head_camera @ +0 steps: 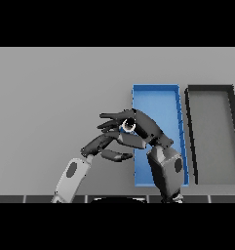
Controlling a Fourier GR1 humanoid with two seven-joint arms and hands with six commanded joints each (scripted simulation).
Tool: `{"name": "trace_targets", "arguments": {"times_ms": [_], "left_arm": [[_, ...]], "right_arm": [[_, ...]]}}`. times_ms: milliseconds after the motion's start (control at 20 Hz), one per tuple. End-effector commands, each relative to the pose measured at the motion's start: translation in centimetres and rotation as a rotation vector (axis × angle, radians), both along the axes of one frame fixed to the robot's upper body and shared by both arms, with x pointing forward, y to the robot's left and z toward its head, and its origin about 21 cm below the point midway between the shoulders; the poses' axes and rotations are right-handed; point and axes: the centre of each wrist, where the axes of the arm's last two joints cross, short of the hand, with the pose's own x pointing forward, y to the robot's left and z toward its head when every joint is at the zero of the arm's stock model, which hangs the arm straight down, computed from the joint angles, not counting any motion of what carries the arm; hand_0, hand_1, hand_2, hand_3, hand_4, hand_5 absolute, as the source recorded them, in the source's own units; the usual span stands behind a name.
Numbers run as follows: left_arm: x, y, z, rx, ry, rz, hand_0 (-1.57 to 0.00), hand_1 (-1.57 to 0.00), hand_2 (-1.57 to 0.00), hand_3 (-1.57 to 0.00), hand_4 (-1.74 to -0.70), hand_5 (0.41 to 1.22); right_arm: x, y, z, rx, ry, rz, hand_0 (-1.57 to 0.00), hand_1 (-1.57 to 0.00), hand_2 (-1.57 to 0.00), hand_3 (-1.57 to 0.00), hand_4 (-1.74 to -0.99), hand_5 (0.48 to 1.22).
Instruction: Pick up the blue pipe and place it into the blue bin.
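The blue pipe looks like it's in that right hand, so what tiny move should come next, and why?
Probably carry it a little further right. The right hand has its fingers curled round the blue pipe, which sits just at the left wall of the blue bin, not yet over its floor. The left hand hangs beside it.

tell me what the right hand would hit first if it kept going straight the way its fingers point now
The right hand, curled round the blue pipe, points toward the view's left, away from the blue bin. That way holds only bare grey table to the picture's edge. The left hand sits just below that line; depth is unclear.
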Motion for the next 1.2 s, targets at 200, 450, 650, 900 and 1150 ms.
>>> {"name": "trace_targets", "arguments": {"times_ms": [200, 450, 650, 900, 1150], "left_arm": [[-0.4, 0.4, -0.4, -0.017, -0.014, -0.009, 0.00, 0.00, 0.00, 0.00, -0.95, 0.471], [-0.7, 1.5, 0.0, -0.013, -0.019, 0.008, 0.00, 0.00, 0.00, 0.00, -0.95, 0.470], [-0.5, 1.3, 0.2, -0.008, -0.013, 0.017, 0.00, 0.00, 0.00, 0.00, -0.95, 0.472], [-0.3, 1.3, 0.0, -0.015, -0.030, 0.017, 0.00, 0.00, 0.00, 0.00, -0.94, 0.462], [-0.3, 1.6, -0.1, -0.012, -0.051, 0.032, 0.00, 0.00, 0.00, 0.00, -0.93, 0.463]], "right_arm": [[1.8, -3.1, 5.5, 0.128, -0.050, -0.104, -1.57, -1.57, -1.57, -1.57, -1.497, 1.221], [4.0, -6.8, 6.3, 0.095, -0.048, -0.344, -1.57, -1.57, -1.57, -1.57, -1.498, 1.221], [5.1, -10.4, 3.8, 0.054, 0.059, -0.510, -1.57, -1.57, -1.57, -1.57, -1.499, 1.221], [5.1, -12.7, -1.2, -0.031, 0.218, -0.649, -1.57, -1.57, -1.57, -1.57, -1.499, 1.221], [4.0, -14.1, -6.7, -0.115, 0.408, -0.765, -1.57, -1.57, -1.57, -1.57, -1.500, 1.221]]}}
